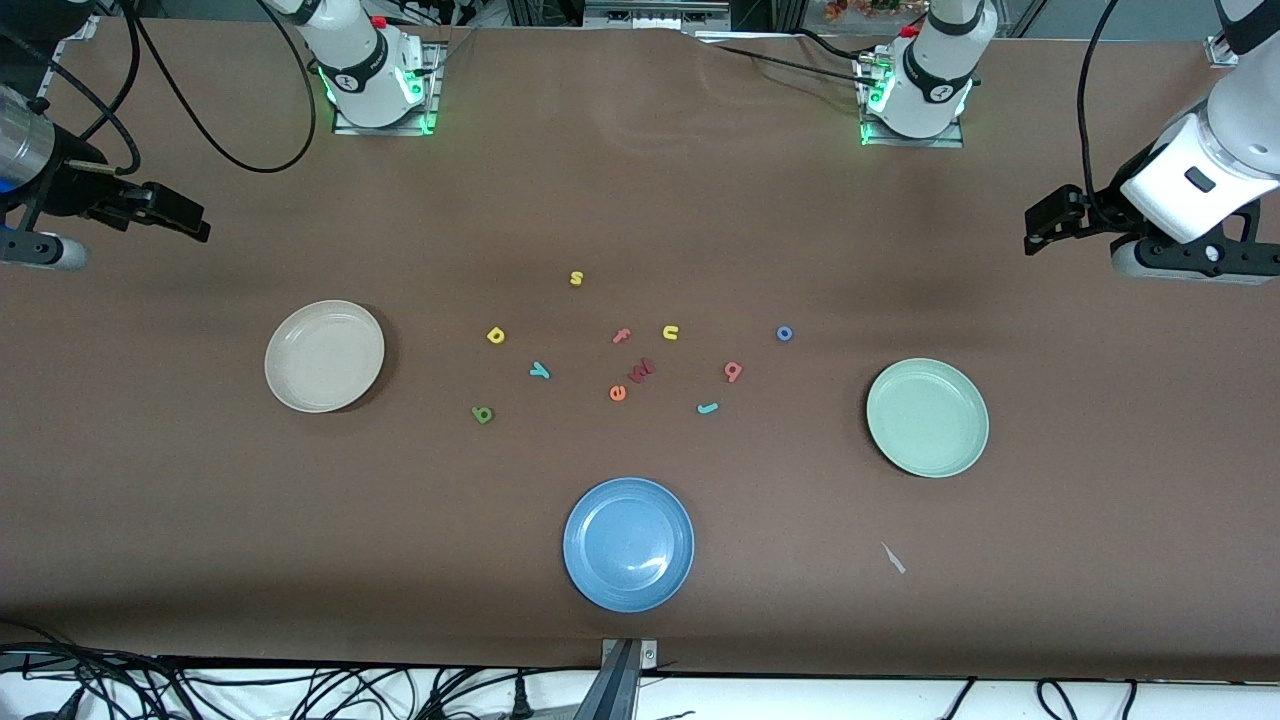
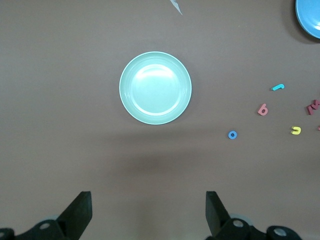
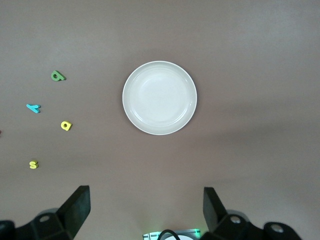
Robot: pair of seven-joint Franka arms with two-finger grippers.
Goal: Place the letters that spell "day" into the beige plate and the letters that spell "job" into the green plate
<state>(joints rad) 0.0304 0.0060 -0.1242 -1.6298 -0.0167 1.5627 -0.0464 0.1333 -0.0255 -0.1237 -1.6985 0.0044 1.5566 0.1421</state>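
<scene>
We see both pairs of fingers spread wide and holding nothing: the left gripper (image 2: 148, 212) hangs over bare table at the left arm's end, and the right gripper (image 3: 146, 207) hangs likewise at the right arm's end, both arms waiting high and touching no object. In each wrist view only the dark fingertips show, the rest cut off by the frame edge. Under the left wrist camera lies the green plate (image 2: 155, 88), with the blue o (image 2: 232, 134), pinkish-red b (image 2: 262, 109) and teal j (image 2: 278, 87) loose on the table beside it, toward the middle. Under the right wrist camera lies the beige plate (image 3: 159, 97), with the green d (image 3: 58, 76), teal y (image 3: 33, 107) and yellow a (image 3: 66, 125) scattered beside it, none touching it. Only the front view gives us the whole spread: the table (image 1: 640, 200), both plates well apart, and the blue plate (image 1: 628, 544) nearest that camera, which the left wrist view clips to a sliver and the right wrist view misses altogether. It also shows the middle cluster, where the pink f (image 1: 621, 336), orange e (image 1: 617, 393) and a dark red letter (image 1: 640, 371) lie close together; we cannot read that red one. The yellow u (image 1: 670, 333) and yellow s (image 1: 576, 278) lie nearby, and a small pale scrap (image 1: 893, 558) lies nearer the camera than the green plate.
</scene>
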